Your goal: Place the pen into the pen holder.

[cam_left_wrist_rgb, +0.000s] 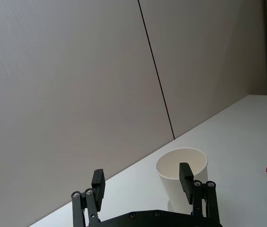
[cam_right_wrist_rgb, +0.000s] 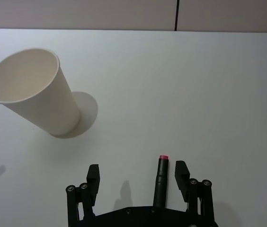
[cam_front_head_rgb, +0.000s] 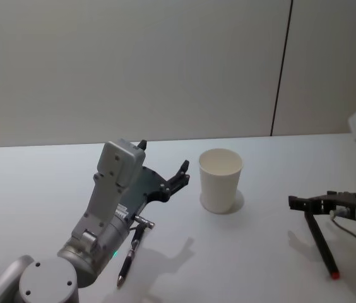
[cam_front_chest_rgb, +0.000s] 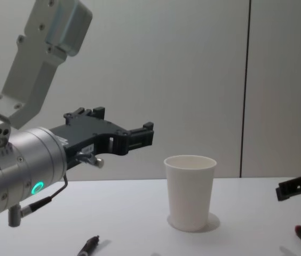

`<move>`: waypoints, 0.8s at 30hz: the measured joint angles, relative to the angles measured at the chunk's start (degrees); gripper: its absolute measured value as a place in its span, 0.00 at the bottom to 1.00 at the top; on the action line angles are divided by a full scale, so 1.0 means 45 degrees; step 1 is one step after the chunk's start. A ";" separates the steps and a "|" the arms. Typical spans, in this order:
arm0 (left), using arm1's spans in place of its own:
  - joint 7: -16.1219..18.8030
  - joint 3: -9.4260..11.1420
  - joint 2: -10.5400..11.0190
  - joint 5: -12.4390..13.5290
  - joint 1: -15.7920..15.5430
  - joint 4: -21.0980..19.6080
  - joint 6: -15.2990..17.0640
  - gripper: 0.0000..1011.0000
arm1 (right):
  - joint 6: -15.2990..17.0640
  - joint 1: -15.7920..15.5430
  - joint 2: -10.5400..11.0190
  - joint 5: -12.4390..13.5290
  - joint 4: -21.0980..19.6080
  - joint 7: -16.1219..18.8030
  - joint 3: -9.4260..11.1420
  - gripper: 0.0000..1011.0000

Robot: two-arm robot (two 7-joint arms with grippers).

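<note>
Black pen (cam_front_head_rgb: pixel 130 251) lies on the table (cam_front_head_rgb: pixel 260 278) under my left arm (cam_front_head_rgb: pixel 102 214); my left gripper (cam_left_wrist_rgb: pixel 142 175) is raised, fingers apart, empty. Paper cup (cam_front_head_rgb: pixel 220 180) stands between. My right gripper (cam_right_wrist_rgb: pixel 137 169) hovers spread over a red-tipped pen (cam_right_wrist_rgb: pixel 161 182). I judge the grasp pending: descend, then close.

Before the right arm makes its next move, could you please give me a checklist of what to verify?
1. The paper cup stands upright with nothing inside: ok.
2. The right gripper is open and straddles the red-tipped pen: ok, though the pen is nearer one finger.
3. The right gripper is low enough to close on that pen: cannot tell.
4. The left gripper is open, raised and apart from the cup: ok.
5. The black pen lies on the table beneath the left arm, apart from the cup: ok.
</note>
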 joint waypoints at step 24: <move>0.0000 0.0000 0.0000 0.0000 0.0000 0.0000 0.0000 0.99 | 0.1749 0.0340 -0.0295 -0.0671 0.0071 -0.0490 -0.0069 0.99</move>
